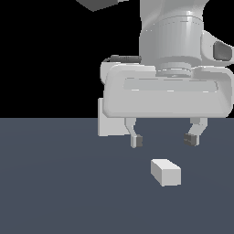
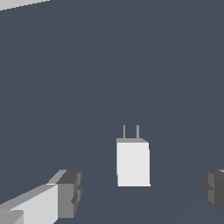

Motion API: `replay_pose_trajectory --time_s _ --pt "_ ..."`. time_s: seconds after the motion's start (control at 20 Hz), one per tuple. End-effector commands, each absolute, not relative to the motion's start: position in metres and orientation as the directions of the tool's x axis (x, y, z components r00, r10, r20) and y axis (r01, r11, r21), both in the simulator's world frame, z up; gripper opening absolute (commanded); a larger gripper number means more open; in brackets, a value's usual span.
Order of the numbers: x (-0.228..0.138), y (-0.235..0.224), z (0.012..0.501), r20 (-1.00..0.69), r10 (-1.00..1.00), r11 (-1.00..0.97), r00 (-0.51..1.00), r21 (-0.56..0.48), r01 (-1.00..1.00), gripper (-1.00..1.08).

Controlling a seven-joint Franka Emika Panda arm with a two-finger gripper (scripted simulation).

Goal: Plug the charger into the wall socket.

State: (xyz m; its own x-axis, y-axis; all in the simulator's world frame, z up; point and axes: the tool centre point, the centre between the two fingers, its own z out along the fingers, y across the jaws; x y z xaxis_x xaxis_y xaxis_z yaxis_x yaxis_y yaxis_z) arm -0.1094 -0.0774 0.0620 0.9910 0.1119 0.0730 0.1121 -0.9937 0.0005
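The charger (image 1: 166,172) is a small light-grey block lying on the dark floor. In the wrist view the charger (image 2: 133,162) shows two thin prongs at one end. My gripper (image 1: 164,140) is open and empty, hanging above the charger and a little behind it; in the wrist view my gripper (image 2: 142,194) has its jaws spread wide on either side of the block, not touching it. The wall socket (image 1: 109,122) is an upright light-grey plate, mostly hidden behind my hand in the exterior view; its holes are hidden.
The dark grey floor (image 1: 59,183) spreads around the charger. A pale strip (image 2: 17,3) shows at one corner of the wrist view.
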Motion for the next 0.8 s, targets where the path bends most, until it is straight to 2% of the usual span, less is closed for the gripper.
replay_pose_trajectory --time_s 0.0,0.75 --pt "-0.110 -0.077 0.059 0.073 0.112 -0.994 0.991 0.000 0.112 1.00" --pt "-0.110 -0.078 0.012 0.074 0.114 -0.993 0.991 0.000 0.114 1.00"
